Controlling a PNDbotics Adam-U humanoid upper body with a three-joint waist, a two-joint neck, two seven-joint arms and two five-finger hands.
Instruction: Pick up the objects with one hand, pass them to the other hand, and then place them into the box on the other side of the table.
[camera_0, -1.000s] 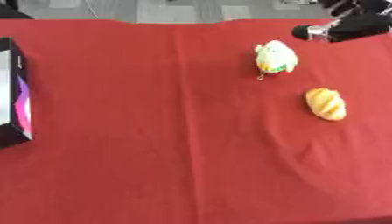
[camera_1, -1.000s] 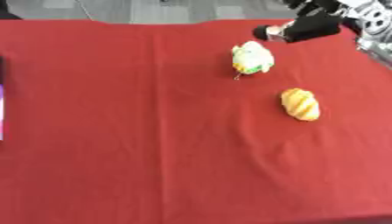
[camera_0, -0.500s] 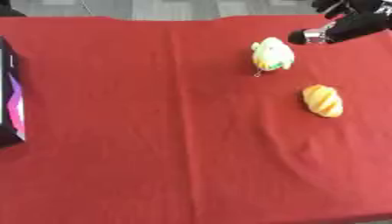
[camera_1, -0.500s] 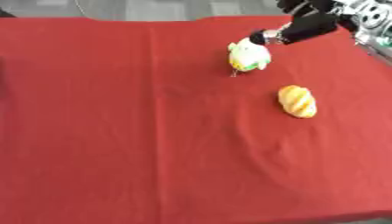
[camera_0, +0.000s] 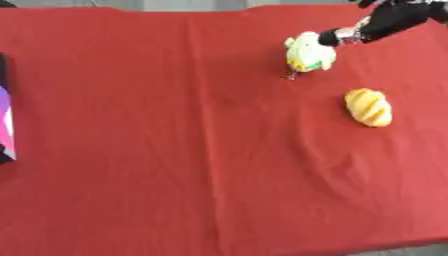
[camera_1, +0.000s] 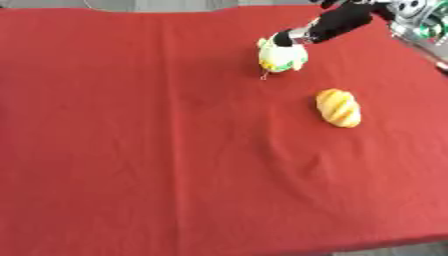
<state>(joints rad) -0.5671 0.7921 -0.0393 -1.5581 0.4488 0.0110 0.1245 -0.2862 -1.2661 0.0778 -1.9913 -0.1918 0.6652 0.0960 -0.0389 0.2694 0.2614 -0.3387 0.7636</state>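
A white, green and yellow plush toy (camera_0: 308, 52) lies on the red cloth at the far right. In front of it rests a yellow bread-shaped toy (camera_0: 368, 106). My right hand (camera_0: 388, 21) comes in from the upper right corner with its black fingers stretched out. Its fingertips (camera_0: 331, 36) hover above the plush toy without closing round it. The box (camera_0: 4, 122) shows only as a dark strip with a purple and white face at the left edge. My left hand appears in neither view.
The red cloth (camera_0: 175, 150) covers the whole table, with its near edge along the bottom. Silver and green parts of my right arm show at the upper right.
My right hand has moved down and left until its fingertips are above the plush toy. The camera has shifted, so the box has slid towards the left edge.
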